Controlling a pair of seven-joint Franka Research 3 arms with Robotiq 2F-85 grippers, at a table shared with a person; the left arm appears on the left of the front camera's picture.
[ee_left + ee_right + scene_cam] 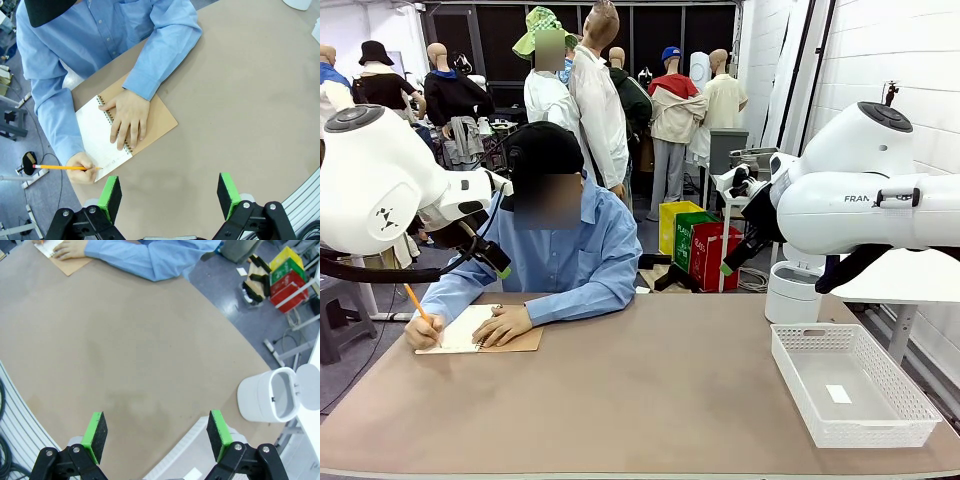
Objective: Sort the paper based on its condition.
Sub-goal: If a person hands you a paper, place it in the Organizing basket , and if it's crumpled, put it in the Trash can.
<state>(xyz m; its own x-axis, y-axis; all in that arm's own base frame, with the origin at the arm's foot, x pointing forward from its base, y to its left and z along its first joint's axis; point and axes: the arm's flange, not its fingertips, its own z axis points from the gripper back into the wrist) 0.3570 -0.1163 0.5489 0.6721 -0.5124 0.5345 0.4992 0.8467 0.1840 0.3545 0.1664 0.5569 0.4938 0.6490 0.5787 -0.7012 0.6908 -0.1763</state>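
**Front view.** The paper point(460, 327) is the white page of an open notebook point(515, 342) at the counter's point(650, 400) far left, in front of the person. It is bound at the spiral, with one palm resting on it and a pencil point(415, 300) working on it. A white basket point(817, 430) stands at the right and holds a tiny scrap point(838, 393).

**Left wrist view.** The left hand point(169, 196) hangs above the counter, pads spread wide and holding nothing. The paper point(95, 132) lies just beyond it. Its long axis follows the spiral binding, running diagonally from upper left to lower right. The free long edge faces away from the brown cover.

**Right wrist view.** The right hand point(156, 434) is likewise spread and empty over bare counter, well apart from the paper point(47, 247) at the top left corner. A white bin point(270, 400) sits at the counter's edge.

**Assessment.** The sheet should be very light, limp and easily creased or torn. Lying flat, it gives the pads little to bite on. A free corner or outer edge, lifted or offered by the person, looks like the soundest place to pinch. The bound side and the area under the palm are unavailable.
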